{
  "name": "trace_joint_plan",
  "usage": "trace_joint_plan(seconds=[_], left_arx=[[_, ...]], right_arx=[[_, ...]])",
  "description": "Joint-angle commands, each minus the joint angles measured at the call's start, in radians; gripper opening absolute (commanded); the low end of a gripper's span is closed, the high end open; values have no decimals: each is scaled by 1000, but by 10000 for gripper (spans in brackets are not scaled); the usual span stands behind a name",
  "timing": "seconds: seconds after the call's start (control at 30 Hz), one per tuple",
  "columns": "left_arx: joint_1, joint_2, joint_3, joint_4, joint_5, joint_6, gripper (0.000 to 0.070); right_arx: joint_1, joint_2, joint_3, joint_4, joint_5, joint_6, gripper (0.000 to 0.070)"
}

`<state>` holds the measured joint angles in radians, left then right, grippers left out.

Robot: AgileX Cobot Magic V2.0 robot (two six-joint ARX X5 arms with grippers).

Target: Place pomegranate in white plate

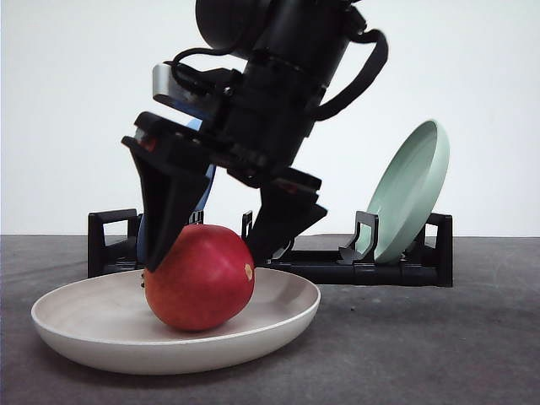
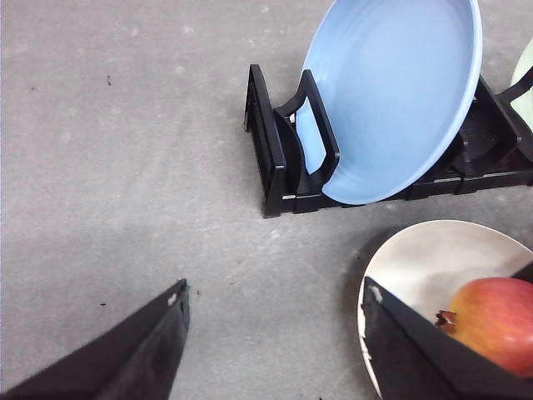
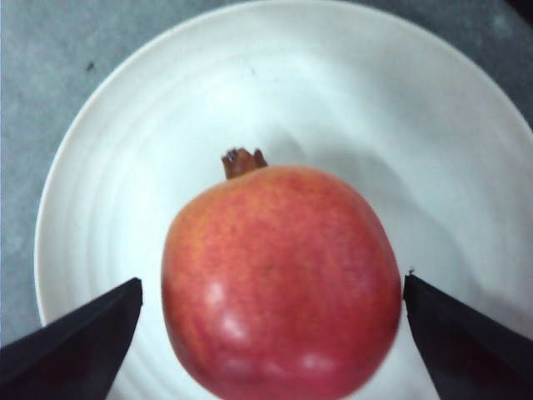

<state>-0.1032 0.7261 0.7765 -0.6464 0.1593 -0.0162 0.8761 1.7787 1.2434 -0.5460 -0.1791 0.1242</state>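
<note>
Grey tabletop (image 1: 472,354) is carrying everything you are working with. The black rack (image 1: 396,272) is sitting at the back. It is holding the pale green plate (image 1: 409,190) tilted on edge at its right end. The blue plate (image 2: 400,92) is standing on edge in the rack's other end, seen from the left wrist.

The white plate (image 1: 84,325) is lying flat on the table in front of the rack, right side up and close to the camera. Its rim is also showing from the right wrist (image 3: 333,100) and the left wrist (image 2: 433,258).

You are holding the right gripper (image 1: 205,260) down over that plate, pointing steeply downward. Its jaws are standing spread, one on each side of the fruit. From the right wrist (image 3: 271,282) one finger is showing a sliver of plate between itself and the fruit, while the other is sitting just beside the skin. You are not squeezing it.

You are keeping the left gripper (image 2: 275,287) spread wide over bare table, holding nothing, with one finger overlapping the near rim of the white plate.

The pomegranate (image 1: 200,278) is resting inside the white plate, near its middle, on the plate's floor. It is also showing from the right wrist (image 3: 279,279) and the left wrist (image 2: 495,321). Its brown crown (image 3: 243,161) is pointing sideways across the plate. A small pale spot (image 1: 248,272) is showing on its right flank.
</note>
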Motion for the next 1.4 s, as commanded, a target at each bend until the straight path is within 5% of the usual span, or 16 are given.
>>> trace_joint_plan(seconds=[0.0,0.33,0.63,1.07,1.37], left_arx=[[-3,6,3,8,-2,-3,383],[-3,6,3,-8,-2,-4,383],[-3,6,3,-19,-2,-4,383],[-3,6,3,-19,-2,-26,383],[-3,6,3,-19,-2,-26,383]], right_arx=[[11,-27,25,-2,0,-6,646],[9,-226,26,-102,29,-35,644],[6,-371,6,-262,234,-140,643],[-154,-664,-394,33,247,-271,643],[-367,-875,-493,29,217,-292,643]])
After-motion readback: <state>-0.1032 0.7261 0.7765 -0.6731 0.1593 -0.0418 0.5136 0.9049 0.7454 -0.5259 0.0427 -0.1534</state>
